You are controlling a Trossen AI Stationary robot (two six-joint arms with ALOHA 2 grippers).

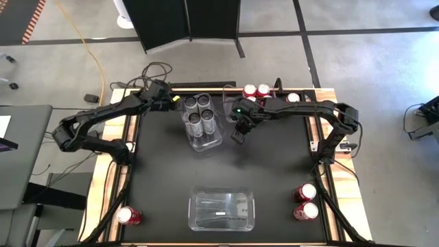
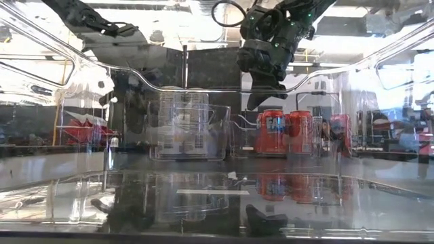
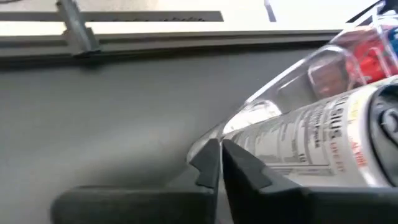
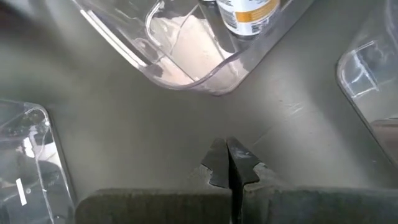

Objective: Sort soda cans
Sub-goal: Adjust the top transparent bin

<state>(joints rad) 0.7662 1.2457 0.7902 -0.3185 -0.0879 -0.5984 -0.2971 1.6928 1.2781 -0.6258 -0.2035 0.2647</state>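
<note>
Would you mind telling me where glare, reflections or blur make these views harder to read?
Low view: bright backlight and reflections on the near clear bin wall veil the red cans. Left wrist view: the silver can beside the left gripper is blurred. High view: evenly lit, soft shadow under the right gripper.

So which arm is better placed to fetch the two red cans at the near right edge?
Probably the right. Its tool hangs empty and shut over the mat, on the same side as those red cans. The left tool, also shut, sits beside the bin of silver cans.
</note>
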